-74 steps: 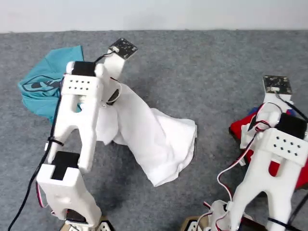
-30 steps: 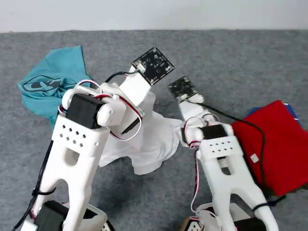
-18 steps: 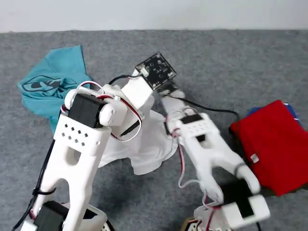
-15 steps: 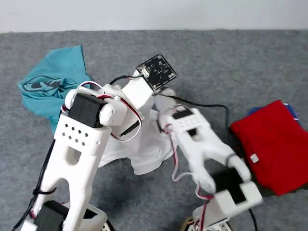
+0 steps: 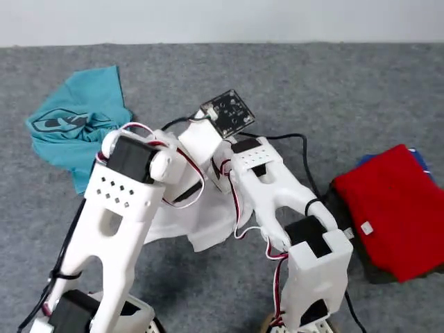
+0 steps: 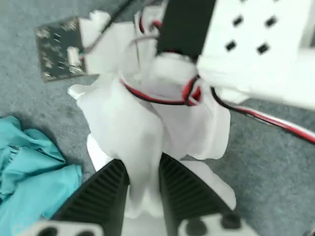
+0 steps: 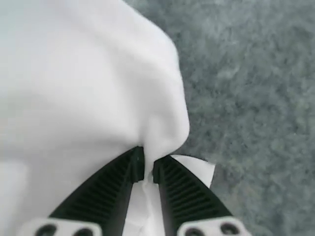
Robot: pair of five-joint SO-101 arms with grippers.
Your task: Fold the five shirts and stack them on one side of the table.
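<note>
A crumpled white shirt [image 5: 201,222] lies mid-table beneath both arms. My left gripper [image 6: 143,164] is shut on a raised fold of the white shirt [image 6: 123,123], with its black fingers [image 6: 110,189] on either side of the cloth. My right gripper [image 7: 147,160] is shut on another bunched edge of the white shirt [image 7: 83,83]. In the high view the right arm [image 5: 277,194] stretches across to meet the left arm [image 5: 125,201] over the shirt. A teal shirt [image 5: 73,125] lies unfolded at the far left. A folded red shirt [image 5: 392,205] tops a stack at the right.
A blue garment edge [image 5: 416,154] and a dark layer [image 5: 361,260] peek from under the red shirt. Grey carpet-like table surface [image 5: 333,90] is bare at the back right. The teal shirt [image 6: 29,177] lies close beside the left gripper. Cables [image 5: 284,139] trail from the right arm.
The right arm swung from beside the red stack across to the white shirt and took hold of it. The left arm carried the shirt toward the centre, bunching it.
</note>
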